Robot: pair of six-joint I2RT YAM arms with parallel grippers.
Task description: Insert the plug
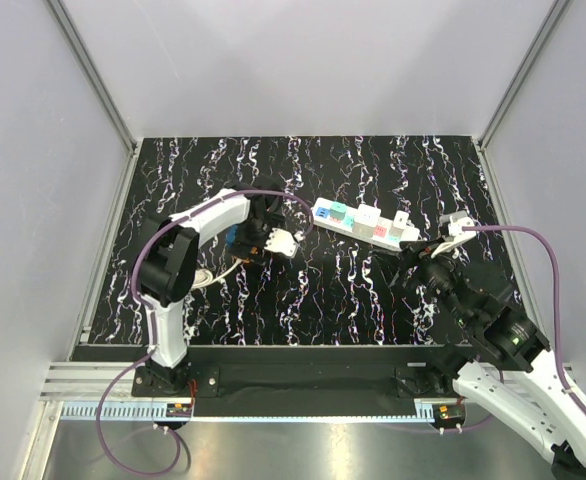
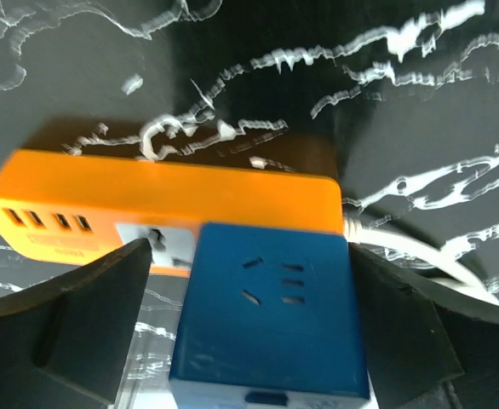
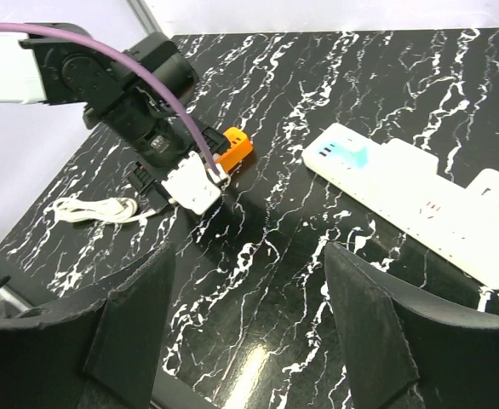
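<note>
1. The left arm [image 1: 188, 235] rises from its base at the near left. It folds at a dark elbow, and its white forearm runs toward 2 o'clock, with the wrist tipped down at the tabletop [image 1: 303, 310].
2. The left gripper [image 1: 245, 243] is low over the table, at about 9 o'clock from the table's centre. The blue plug [image 2: 271, 315] sits between its two fingers [image 2: 71, 332].
3. In the left wrist view the right finger lies against the plug's side and a narrow gap shows on the left side. I cannot tell whether the plug is truly clamped.
4. The blue plug overlaps the near edge of the orange power strip [image 2: 164, 200]. A white cable [image 2: 420, 256] curls away at 8 o'clock of it.
5. The right arm [image 1: 513, 345] reaches in from the near right toward 10 o'clock.
6. The right gripper [image 3: 249, 251] has its fingers spread wide and holds nothing. It is beside the end of the white power strip [image 1: 363, 222], which lies at 2 o'clock from the centre.
</note>
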